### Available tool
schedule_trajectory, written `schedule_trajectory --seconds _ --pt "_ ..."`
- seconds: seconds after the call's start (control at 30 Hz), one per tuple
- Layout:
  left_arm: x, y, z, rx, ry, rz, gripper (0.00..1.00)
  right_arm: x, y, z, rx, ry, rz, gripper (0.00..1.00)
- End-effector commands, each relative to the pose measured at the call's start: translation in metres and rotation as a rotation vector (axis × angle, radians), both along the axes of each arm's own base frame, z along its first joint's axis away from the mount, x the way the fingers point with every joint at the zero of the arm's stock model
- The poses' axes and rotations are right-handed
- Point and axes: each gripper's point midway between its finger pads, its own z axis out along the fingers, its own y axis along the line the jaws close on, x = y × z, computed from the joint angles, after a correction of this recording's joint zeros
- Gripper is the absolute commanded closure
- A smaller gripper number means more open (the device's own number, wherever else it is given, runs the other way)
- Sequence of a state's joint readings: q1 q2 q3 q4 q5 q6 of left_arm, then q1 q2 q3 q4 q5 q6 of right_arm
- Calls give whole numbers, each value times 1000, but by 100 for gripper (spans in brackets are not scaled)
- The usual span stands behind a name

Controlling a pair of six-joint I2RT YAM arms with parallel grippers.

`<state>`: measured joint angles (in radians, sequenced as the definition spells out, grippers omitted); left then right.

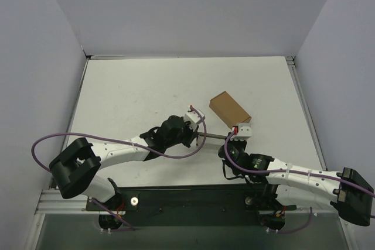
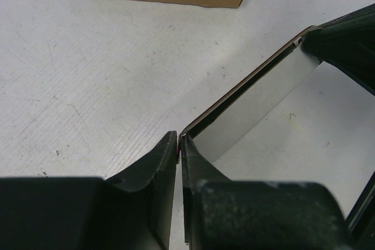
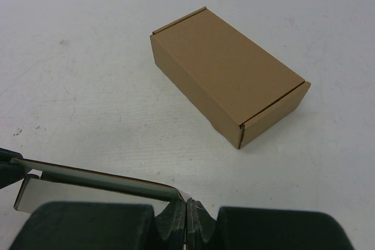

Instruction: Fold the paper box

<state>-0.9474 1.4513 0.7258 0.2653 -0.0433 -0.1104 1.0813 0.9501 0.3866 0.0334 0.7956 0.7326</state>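
Left claw [image 2: 179, 143] is pinched tight on one end of the paper box [image 2: 252, 106], its two fingertips pressed together with the thin card caught between them. Right claw [image 3: 186, 208] grips the opposite end the same way, jaws closed on the card with no gap that I can see.

From the left wrist camera, I see the paper box running away from the fingertips as a long strip standing on edge, with a pale grey face and a thin brown line along its top edge. In the overhead view it shows only as a thin line between the two claws, near the front middle of the table [image 1: 135, 92]. I cannot tell whether its lower edge touches the surface.

Just behind it lies a closed brown box [image 3: 228, 86], flat on the table and apart from both claws.
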Motion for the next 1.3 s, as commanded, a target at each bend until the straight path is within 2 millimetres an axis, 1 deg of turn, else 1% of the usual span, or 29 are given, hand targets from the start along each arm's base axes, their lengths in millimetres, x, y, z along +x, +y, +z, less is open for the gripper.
schedule_trajectory --seconds 0.0,0.03,0.13,0.17,0.2,0.3,0.37,0.43,0.47,0.5,0.6,0.67,0.7,0.73,0.8,0.83,0.9,0.93,1.03,1.17,1.27 --pt "8 -12 25 -61 -43 -11 83 -15 -2 -24 -70 102 59 100" --pt "8 -11 23 -59 -39 -9 84 -15 -2 -23 -68 101 59 100" --pt "6 -12 21 -57 -31 -11 92 -15 -2 -24 -69 102 59 100" --pt "6 -11 21 -60 -25 -7 99 -15 -2 -24 -69 102 59 100" --pt "5 -11 20 -58 -20 -5 100 -15 -3 -24 -70 102 57 100" --pt "3 -12 22 -66 8 24 100 -15 -3 -24 -69 98 52 100" --pt "1 -13 17 -70 60 66 100 -15 -4 -24 -71 96 49 100" --pt "2 -15 16 -81 88 107 100 -15 -3 -25 -70 96 47 100" --pt "-3 -19 10 -91 125 127 100 -15 -3 -25 -72 95 48 100" --pt "-1 -18 7 -93 131 162 100 -15 -2 -24 -68 94 49 100" --pt "-7 -23 -2 -119 183 219 100 -15 -1 -25 -72 94 47 100" --pt "-5 -23 -5 -131 192 263 100 -15 -1 -25 -72 92 45 100" --pt "-8 -26 -4 -133 189 266 100 -16 -1 -25 -72 91 49 100" --pt "-7 -24 -8 -123 182 294 100 -16 -1 -25 -70 90 47 100" --pt "-10 -27 -12 -126 187 306 100 -16 -2 -25 -73 89 46 100" --pt "-11 -26 -18 -130 199 325 100 -16 -1 -24 -71 87 46 100" --pt "-17 -29 -21 -139 200 321 100 -16 -2 -25 -70 85 43 100" --pt "-19 -29 -26 -130 201 322 100 -16 -2 -25 -69 85 43 100" --pt "-22 -30 -34 -107 193 313 100 -16 -3 -25 -71 84 43 100" --pt "-25 -23 -44 -79 173 293 100 -17 -4 -25 -71 81 41 100" --pt "-27 -21 -46 -63 146 269 100 -17 -4 -24 -68 79 41 100"
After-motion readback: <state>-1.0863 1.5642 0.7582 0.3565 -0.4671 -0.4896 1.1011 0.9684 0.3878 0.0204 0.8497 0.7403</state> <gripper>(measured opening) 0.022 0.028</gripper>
